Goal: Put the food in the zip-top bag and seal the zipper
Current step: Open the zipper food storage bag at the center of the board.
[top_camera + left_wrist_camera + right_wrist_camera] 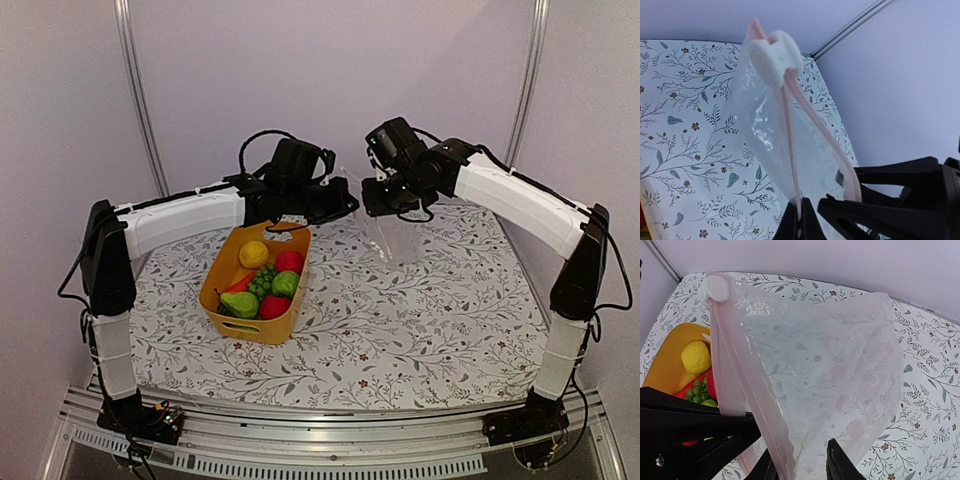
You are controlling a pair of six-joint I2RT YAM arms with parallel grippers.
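Note:
The clear zip-top bag (398, 238) hangs in the air between my two grippers, above the table's far middle. Its pinkish zipper (790, 145) is parted into two strips, with a white slider (775, 55) at the far end. My left gripper (801, 212) is shut on one strip. My right gripper (800, 460) has its jaws apart, with the other strip (765, 420) and the bag wall between them. The food (265, 280) lies in the yellow basket (225, 262): a yellow piece (696, 357), green grapes (697, 390), red and green pieces. The bag looks empty.
The basket stands left of the table's middle, just below my left gripper (340, 205). My right gripper (375, 195) is close beside the left one. The floral tablecloth (420, 320) covers the table. Metal frame posts (135, 90) stand at the back corners.

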